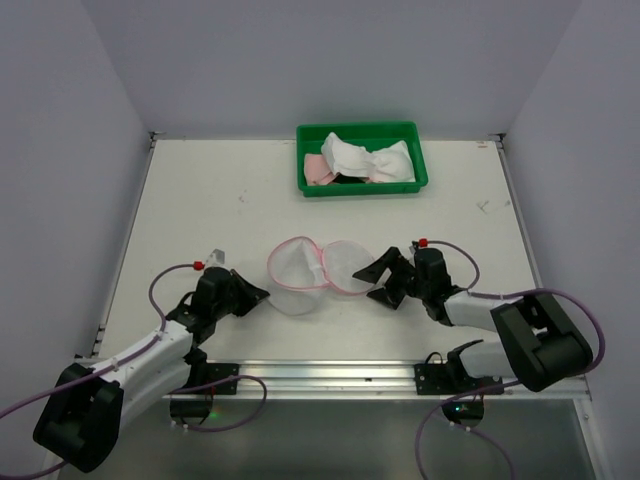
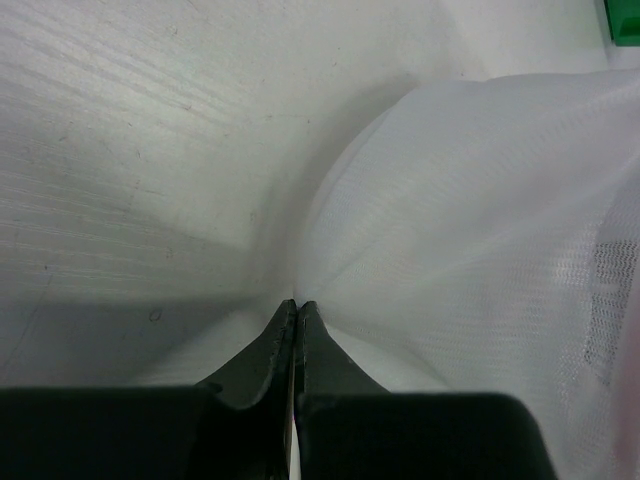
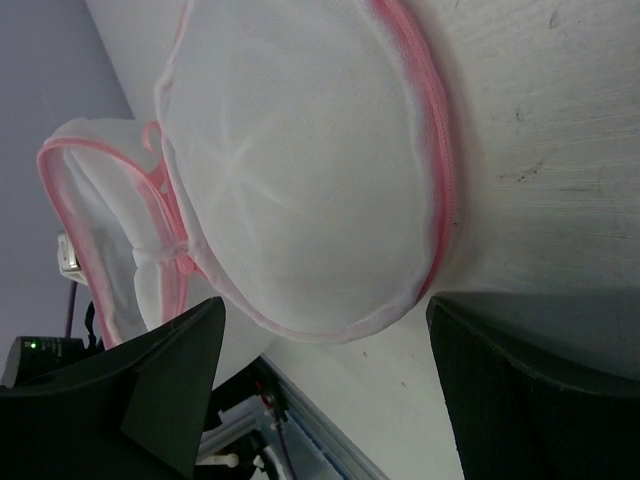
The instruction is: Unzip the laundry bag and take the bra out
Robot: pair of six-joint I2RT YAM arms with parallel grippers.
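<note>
The laundry bag (image 1: 315, 272) lies at the middle of the surface (image 1: 200, 200), a little below the centre of the top view. It is spread into two round lobes of white mesh, side by side, each edged with pink zipper trim. From the right wrist view the bag (image 3: 300, 170) fills the upper middle of the frame, its nearer lobe domed and the second lobe behind it at the left. The left pincer (image 1: 262, 294) meets the bag's lower left edge. In its own camera the jaws of the left pincer (image 2: 297, 310) are pressed together at the bottom centre, and the mesh (image 2: 480, 250) puckers in folds towards their tips, so it has a pinch of the fabric. The right pincer (image 1: 378, 280) sits just beside the right lobe with its jaws spread wide and gripping nothing. In its wrist view the two dark fingers (image 3: 170, 380) flank the bag's lower edge. The bra (image 1: 365, 160), white with a pale pink part at its left, lies bunched in the green tray (image 1: 360, 128) at the upper middle of the top view, well apart from the bag.
</note>
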